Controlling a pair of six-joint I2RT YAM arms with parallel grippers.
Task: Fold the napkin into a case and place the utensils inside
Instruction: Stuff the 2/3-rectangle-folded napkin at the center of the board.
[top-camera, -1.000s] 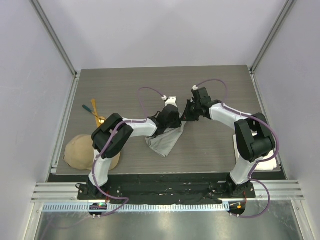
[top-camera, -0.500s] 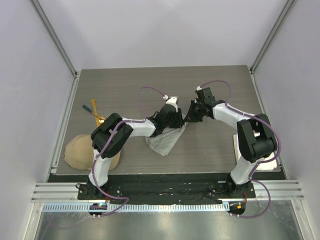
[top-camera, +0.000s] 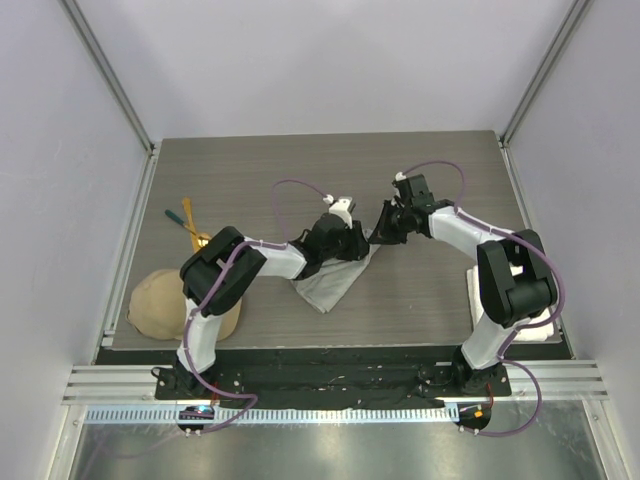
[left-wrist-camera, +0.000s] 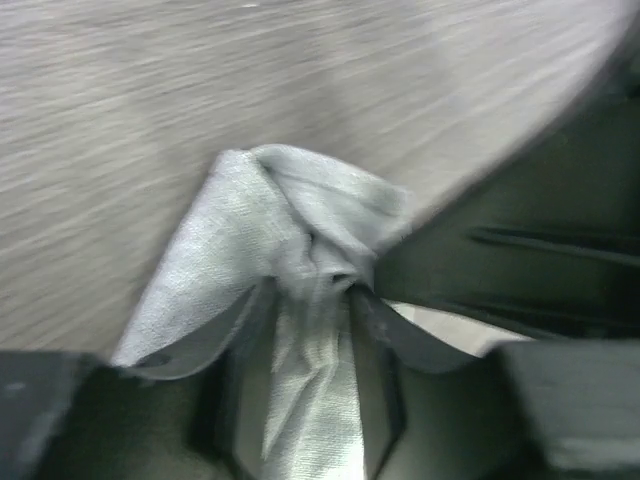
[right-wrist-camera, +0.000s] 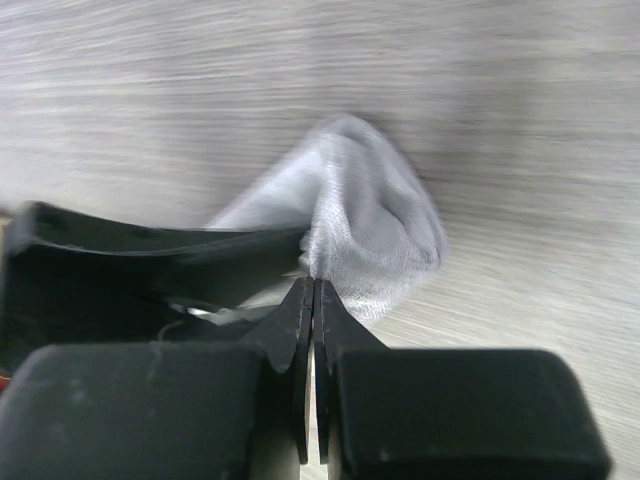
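Left tool has loosened, its jaws now apart around the napkin; right tool pinches its corner.

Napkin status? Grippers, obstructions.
Right gripper shut on napkin corner. Left gripper open, napkin bunched between its jaws. Napkin crumpled, not folded yet. Utensils off left, nothing blocking.

My left gripper and right gripper nearly touch over the napkin, so nothing passes between them. From there, bare table runs from 10 to 2 o'clock. The utensils block 9, the cap 8, and the white towel 4.
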